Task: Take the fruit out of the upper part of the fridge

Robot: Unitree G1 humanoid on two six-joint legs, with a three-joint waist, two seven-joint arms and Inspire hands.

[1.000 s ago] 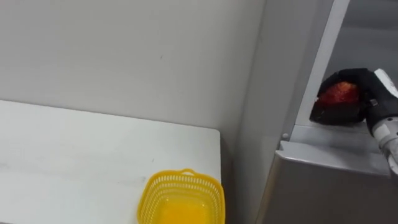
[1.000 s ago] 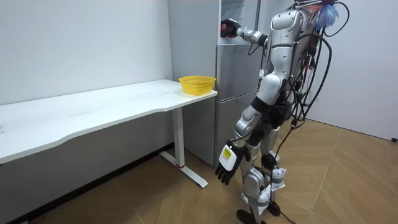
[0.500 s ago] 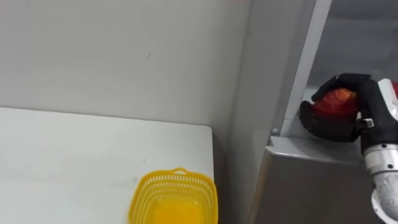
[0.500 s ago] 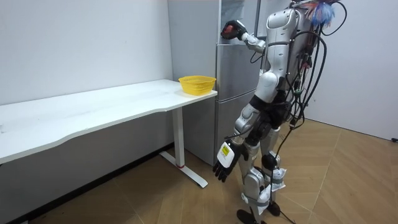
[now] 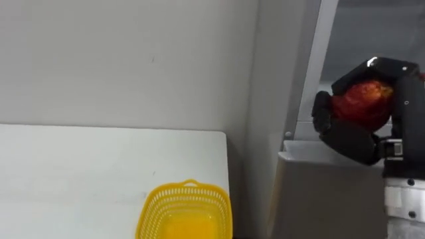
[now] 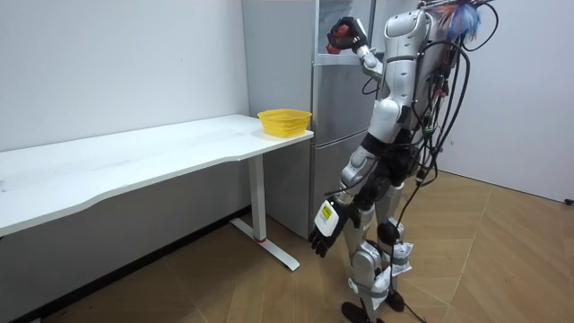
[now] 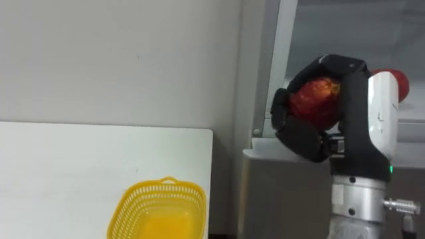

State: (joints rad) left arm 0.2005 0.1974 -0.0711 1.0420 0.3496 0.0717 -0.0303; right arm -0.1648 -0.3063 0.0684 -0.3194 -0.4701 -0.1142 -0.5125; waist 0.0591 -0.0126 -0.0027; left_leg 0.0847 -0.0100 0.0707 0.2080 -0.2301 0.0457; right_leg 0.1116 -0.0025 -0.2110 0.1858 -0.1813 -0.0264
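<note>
**Red fruit in my right hand, at the upper fridge**

My right hand is raised in front of me, and its dark fingers and thumb are curled tight round a red fruit. The fruit is rounded, deep red mottled with orange, and its skin catches a little light. My fingers cover its top and far side. It looks about as wide as it is tall, so I can make out no long axis, and I cannot tell which way its stem end faces. It sits in my grip just above the top edge of the lower door, in front of the open upper compartment of the grey fridge.

Lower down and to my left, a yellow mesh basket stands near the corner of the white table, close to the edge beside the fridge. Inside it I see its own yellow bottom.

In the room view I stand facing the fridge. My left hand hangs by my thigh with its fingers loose and pointing down.

Behind the table is a plain pale wall.
</note>
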